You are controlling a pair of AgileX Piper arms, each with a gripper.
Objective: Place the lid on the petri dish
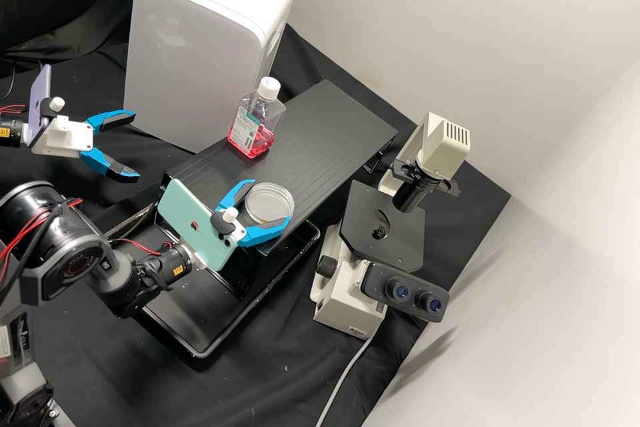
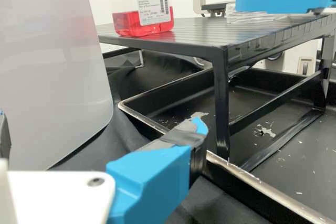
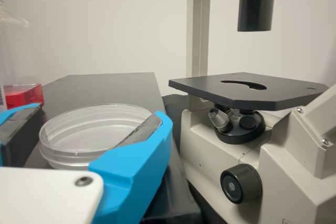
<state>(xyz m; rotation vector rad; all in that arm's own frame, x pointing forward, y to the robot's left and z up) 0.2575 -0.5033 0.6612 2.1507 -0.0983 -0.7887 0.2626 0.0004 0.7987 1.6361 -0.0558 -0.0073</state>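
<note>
A clear petri dish with its lid sits near the front edge of the black raised shelf. In the right wrist view the lidded dish lies between my two blue fingers, whose pads touch its rim on both sides. My right gripper is shut on the lid from the side. My left gripper hangs open and empty at the far left, beside the white box. From the left wrist, one of its fingers shows above the tray rim, and the dish with the other arm's finger appears far off.
A white box stands at the back left. A flask of red liquid stands midway along the shelf's left edge. A microscope stands right of the shelf. The black tray lies under the shelf.
</note>
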